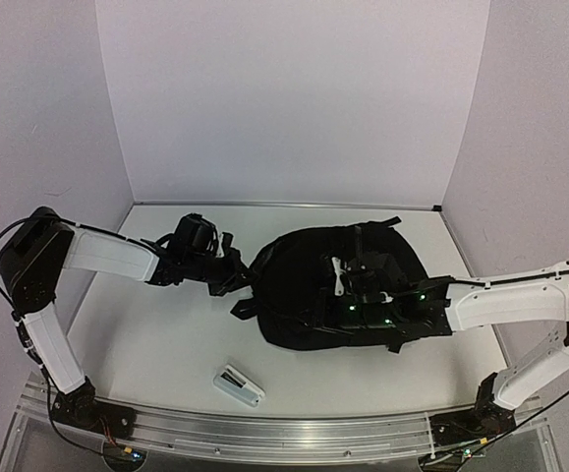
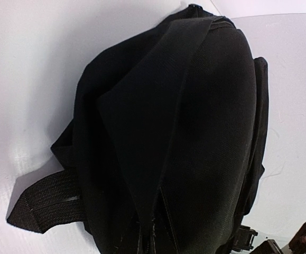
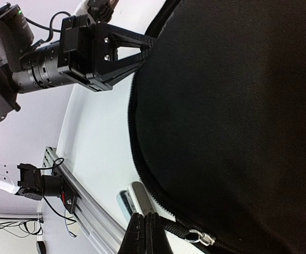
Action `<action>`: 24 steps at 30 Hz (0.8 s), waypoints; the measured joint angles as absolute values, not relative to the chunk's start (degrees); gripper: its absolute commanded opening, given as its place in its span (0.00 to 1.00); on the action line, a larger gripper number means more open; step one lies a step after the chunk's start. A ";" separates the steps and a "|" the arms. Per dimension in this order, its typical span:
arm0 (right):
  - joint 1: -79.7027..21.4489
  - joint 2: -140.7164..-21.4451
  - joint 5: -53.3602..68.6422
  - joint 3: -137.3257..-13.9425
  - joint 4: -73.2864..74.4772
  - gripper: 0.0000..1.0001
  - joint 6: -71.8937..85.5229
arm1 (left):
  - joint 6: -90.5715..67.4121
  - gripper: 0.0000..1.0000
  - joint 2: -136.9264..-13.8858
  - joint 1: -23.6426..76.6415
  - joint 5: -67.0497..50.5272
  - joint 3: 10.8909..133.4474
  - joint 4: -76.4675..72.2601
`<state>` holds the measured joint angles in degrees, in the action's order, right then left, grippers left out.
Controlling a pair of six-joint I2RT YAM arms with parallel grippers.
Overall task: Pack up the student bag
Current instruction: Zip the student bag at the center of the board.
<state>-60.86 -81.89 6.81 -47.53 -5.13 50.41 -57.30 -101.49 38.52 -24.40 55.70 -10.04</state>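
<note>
Top view first: the student bag (image 1: 313, 285) is lying flat on the white worktop (image 1: 166, 334), right between the two arms. The left claw (image 1: 243, 278) is at the bag's left edge. The right claw (image 1: 358, 300) sits over the middle of the bag, and it's black on black there, so I honestly can't make out its fingertips. Nearer the arm bases than both claws there's a small white-and-grey gadget (image 1: 238, 384). It's too small to tell what it is.

Left wrist view: basically all bag (image 2: 195, 132), right up against the camera. A black strap (image 2: 42, 203) sticks out on one side, and the zipper seam (image 2: 154, 227) runs off the bottom edge. The claw's own fingers are barely visible here.

Right wrist view: this one helps. The left claw (image 3: 146, 48) is across the bag (image 3: 237, 116), its tips pinched together on the bag's rim. The right claw (image 3: 145, 233) is cut off at the bottom edge with its fingers pressed fully together. The zipper pull (image 3: 197, 236) is just beside the tips, though I can't tell whether its tab is really caught between them. The gadget (image 3: 125, 201) peeks out half hidden behind those fingers.
</note>
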 measured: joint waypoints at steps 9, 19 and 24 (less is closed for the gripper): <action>-61.82 -85.71 6.09 -52.42 -8.25 0.03 49.56 | -49.98 0.66 -88.07 38.61 -12.75 52.56 1.91; -62.54 -87.88 9.67 -54.59 -10.04 0.29 45.34 | -42.35 0.75 -73.45 39.38 -10.00 47.83 6.74; -64.66 -87.39 12.08 -55.53 -11.51 0.43 42.59 | -41.91 0.77 -73.14 44.31 -12.36 45.23 7.51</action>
<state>-64.66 -87.39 12.08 -55.53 -11.51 42.59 -41.91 -73.14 44.31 -12.36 45.23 7.51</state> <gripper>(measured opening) 0.355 0.761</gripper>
